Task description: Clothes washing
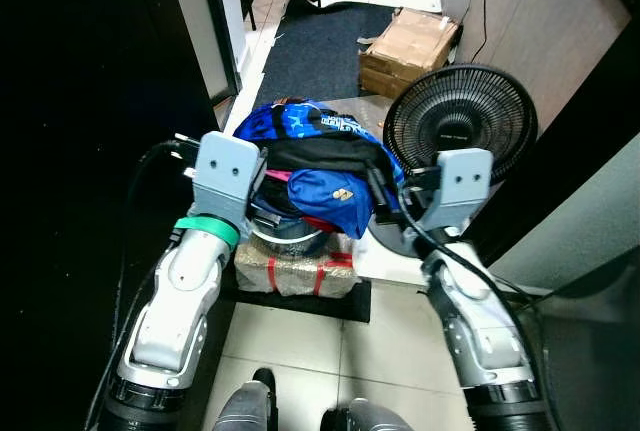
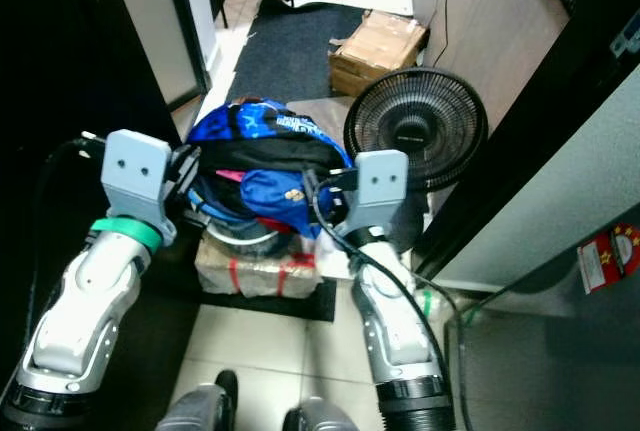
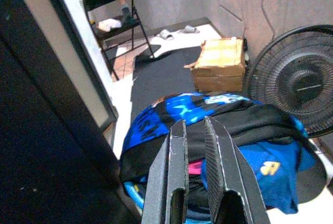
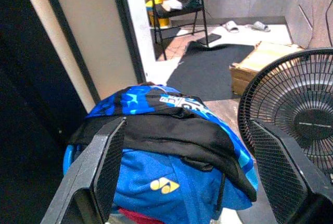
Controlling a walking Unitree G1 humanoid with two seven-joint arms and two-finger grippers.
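Your two silver arms reach forward on either side of the heap of clothes (image 1: 310,166), wrists level with it. Your left gripper (image 3: 195,146) sits at the heap's near left edge, its fingers (image 3: 174,172) drawn almost together. Your right gripper (image 4: 195,146) is at the heap's right, fingers (image 4: 106,156) spread wide.

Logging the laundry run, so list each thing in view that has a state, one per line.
Clothes: heaped over the basket's rim, uncarried.
Basket: overfull, resting on a wrapped bundle.
Fan: upright beside the heap.
Box: closed, on the floor.
Chair: unfolded, things on its seat.
Left tool: nearly shut, empty, above the heap.
Right tool: open wide, empty.
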